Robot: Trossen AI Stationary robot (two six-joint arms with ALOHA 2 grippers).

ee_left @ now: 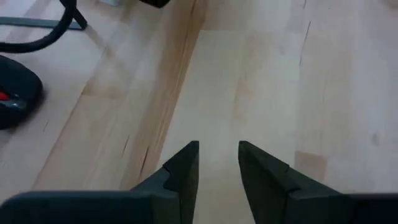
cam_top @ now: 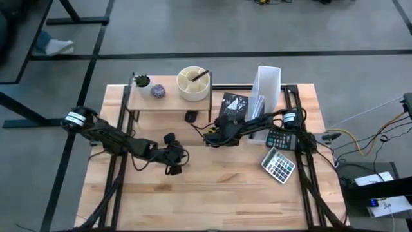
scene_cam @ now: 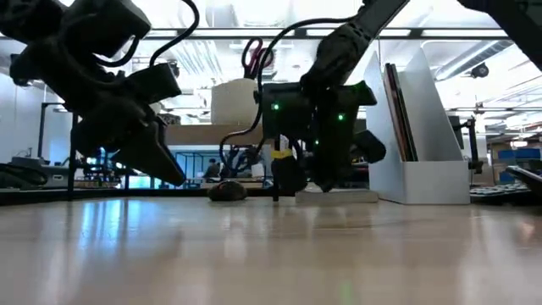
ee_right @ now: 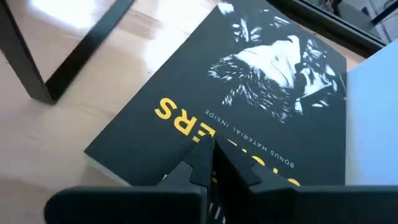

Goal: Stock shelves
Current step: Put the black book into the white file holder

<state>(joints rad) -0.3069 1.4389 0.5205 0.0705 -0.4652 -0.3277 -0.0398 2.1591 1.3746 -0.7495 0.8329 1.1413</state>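
Lining up on the paperback for the riser shelf

My left gripper [cam_top: 172, 156] idles narrowly parted over bare tabletop, left of centre. The shelf [cam_top: 168, 102] stands upper centre-left, 3 items on top. My right gripper [ee_right: 211, 163] rests pinched together on the black book [ee_right: 249, 93]; I should spread it wider and catch the near edge squarely.

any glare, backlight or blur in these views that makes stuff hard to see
Low view: bright room lights behind leave both arms dark silhouettes, and the tabletop shows a soft sheen and looks blurred up close. Right wrist view: a pale reflection lies on the table by the shelf leg, while the book cover reads clearly. High and left wrist views: even light, no strong glare.
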